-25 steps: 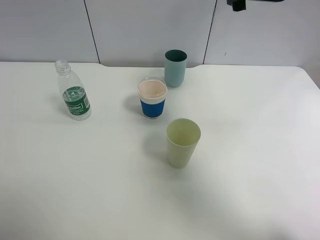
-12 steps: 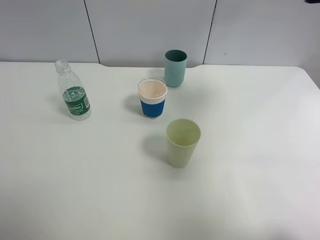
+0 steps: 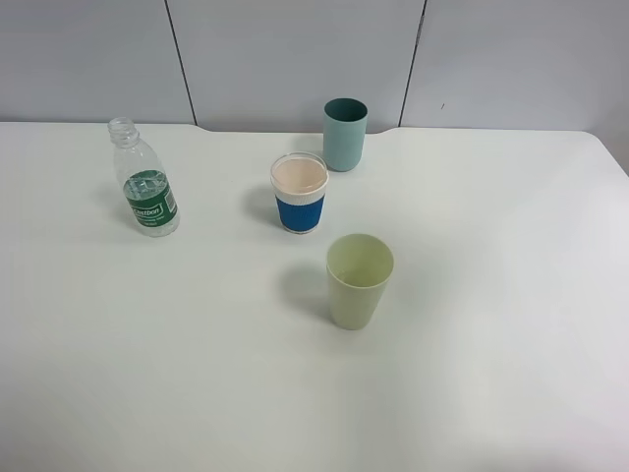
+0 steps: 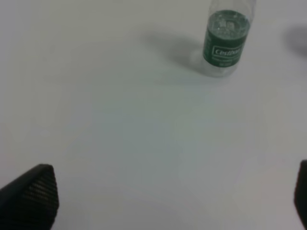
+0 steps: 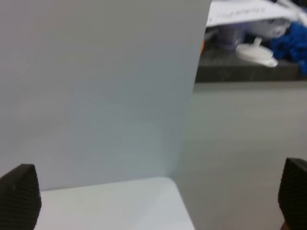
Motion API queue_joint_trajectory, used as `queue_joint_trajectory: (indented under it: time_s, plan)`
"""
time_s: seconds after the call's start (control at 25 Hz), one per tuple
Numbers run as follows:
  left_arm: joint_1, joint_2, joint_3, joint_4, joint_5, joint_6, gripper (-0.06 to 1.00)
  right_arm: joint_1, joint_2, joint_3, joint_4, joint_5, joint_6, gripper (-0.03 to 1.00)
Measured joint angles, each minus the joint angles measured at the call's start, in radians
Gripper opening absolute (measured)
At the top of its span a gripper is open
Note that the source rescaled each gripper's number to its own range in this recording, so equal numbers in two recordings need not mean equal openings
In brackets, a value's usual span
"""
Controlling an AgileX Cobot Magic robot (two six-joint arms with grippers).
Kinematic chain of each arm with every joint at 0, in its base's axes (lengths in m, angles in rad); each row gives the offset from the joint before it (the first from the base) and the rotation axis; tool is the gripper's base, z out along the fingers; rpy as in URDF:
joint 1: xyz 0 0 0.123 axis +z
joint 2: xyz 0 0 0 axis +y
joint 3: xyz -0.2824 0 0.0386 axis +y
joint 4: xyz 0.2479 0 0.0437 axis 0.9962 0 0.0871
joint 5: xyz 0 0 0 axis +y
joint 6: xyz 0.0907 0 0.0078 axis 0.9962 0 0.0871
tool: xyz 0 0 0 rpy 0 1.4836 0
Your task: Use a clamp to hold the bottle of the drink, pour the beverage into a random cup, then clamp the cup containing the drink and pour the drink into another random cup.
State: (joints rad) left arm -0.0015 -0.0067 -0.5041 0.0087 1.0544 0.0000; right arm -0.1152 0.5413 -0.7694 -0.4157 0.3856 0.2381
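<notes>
Clear plastic, green-labelled and uncapped, the bottle (image 3: 143,180) stands upright at the table's (image 3: 511,295) left rear, unmoved from a second ago. Right of it come the pink cup with a blue sleeve (image 3: 300,193), the teal cup (image 3: 345,133) behind it, and the pale green cup (image 3: 360,280) nearest the front; all three are upright and in their earlier places. The dark object seen at the top right edge a second ago has gone from the high view. The left gripper (image 4: 168,201) is spread wide, empty, well short of the bottle. The right gripper (image 5: 158,201) is likewise wide open and empty, facing a wall panel.
</notes>
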Motion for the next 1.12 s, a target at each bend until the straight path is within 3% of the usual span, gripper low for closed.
queue_joint_trajectory:
  time_s: [0.36, 0.6, 0.96, 1.12]
  plan:
    - [0.0, 0.0, 0.0, 0.0, 0.0, 0.0, 1.0, 0.0, -0.27, 0.002, 0.095, 0.224, -0.106, 1.0]
    - [0.0, 0.0, 0.0, 0.0, 0.0, 0.0, 1.0, 0.0, -0.435, 0.005, 0.107, 0.418, -0.132, 1.0]
    - [0.0, 0.0, 0.0, 0.0, 0.0, 0.0, 1.0, 0.0, -0.545, 0.007, 0.38, 0.655, -0.41, 1.0]
    - [0.0, 0.0, 0.0, 0.0, 0.0, 0.0, 1.0, 0.0, -0.545, 0.06, 0.427, 0.672, -0.435, 1.0]
